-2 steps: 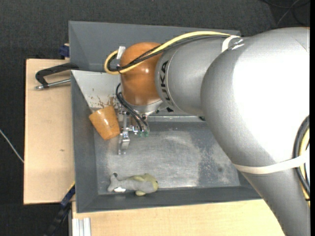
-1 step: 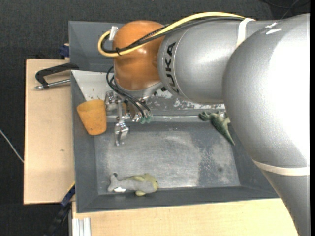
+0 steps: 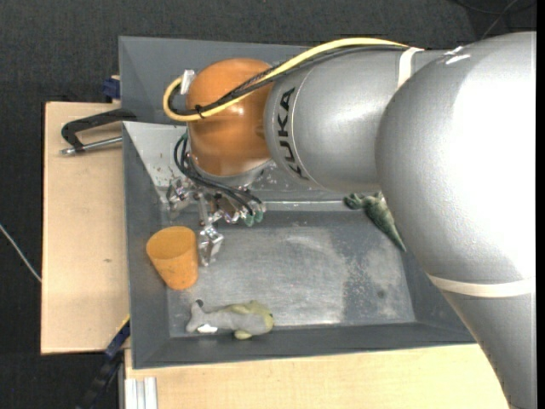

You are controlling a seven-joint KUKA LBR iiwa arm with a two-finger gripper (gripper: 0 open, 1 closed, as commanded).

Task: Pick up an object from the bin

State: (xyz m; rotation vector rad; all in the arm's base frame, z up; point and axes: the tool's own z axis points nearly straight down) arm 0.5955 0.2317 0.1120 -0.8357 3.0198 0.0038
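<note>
An orange plastic cup (image 3: 173, 257) lies tilted at the left side of the bin, its mouth facing up and to the left. My gripper (image 3: 209, 244) hangs low just to the right of the cup, close to its rim; whether it touches the cup I cannot tell. Below it, against the bin's front wall, lies a grey and pale yellow soft toy animal (image 3: 231, 318), stretched out lengthwise.
A dark green toy figure (image 3: 380, 212) lies at the right of the bin, partly hidden under the arm. The arm and its orange wrist cover hang over the back half of the bin. Bare floor stretches across the middle.
</note>
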